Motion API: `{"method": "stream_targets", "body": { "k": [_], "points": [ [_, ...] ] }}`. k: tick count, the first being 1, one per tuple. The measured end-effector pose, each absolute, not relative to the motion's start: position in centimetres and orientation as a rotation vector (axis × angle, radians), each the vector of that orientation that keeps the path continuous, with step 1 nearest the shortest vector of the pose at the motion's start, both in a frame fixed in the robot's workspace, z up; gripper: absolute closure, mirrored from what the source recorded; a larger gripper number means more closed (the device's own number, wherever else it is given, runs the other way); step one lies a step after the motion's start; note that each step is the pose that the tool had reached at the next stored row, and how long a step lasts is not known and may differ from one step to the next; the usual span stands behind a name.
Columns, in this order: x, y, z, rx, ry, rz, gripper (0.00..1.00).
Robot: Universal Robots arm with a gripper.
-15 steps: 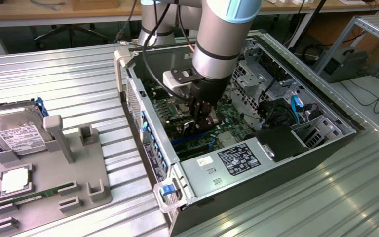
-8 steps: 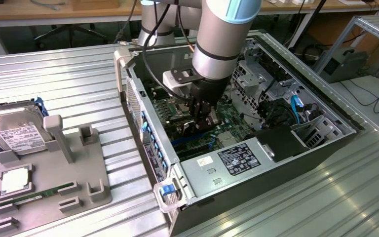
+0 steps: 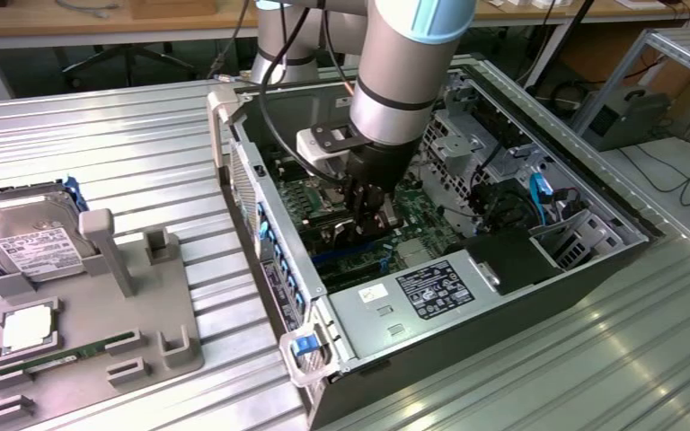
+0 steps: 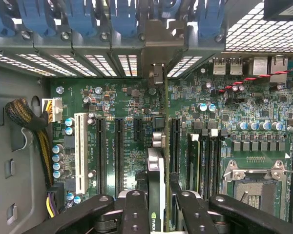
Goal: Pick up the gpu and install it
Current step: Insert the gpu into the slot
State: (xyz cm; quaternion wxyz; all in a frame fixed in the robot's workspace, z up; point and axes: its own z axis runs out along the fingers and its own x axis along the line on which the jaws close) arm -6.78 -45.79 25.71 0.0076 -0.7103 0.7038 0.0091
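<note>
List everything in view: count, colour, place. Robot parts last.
computer case: one, grey and black, open, on the table
motherboard: one, green, inside the case
white slot: one, on the motherboard beside black slots
processor socket: one, silver frame, on the motherboard
gpu: one, black, edge-on between the fingers, over the motherboard
hard drive: one, silver with white label, in the fixture at the exterior view's left
memory stick: one, green, lying in the fixture
fixture: one, grey, on the table
table: one, ribbed metal
arm: one, silver, reaching into the case
hand: one, black, shut on the gpu
</note>
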Motion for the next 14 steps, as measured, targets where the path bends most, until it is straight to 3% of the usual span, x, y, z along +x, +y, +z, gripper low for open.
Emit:
{"method": "stream_targets", "body": {
  "k": [14],
  "points": [
    [-6.76,-45.82,26.31,-2.221,2.2,0.028,0.73]
  ]
}}
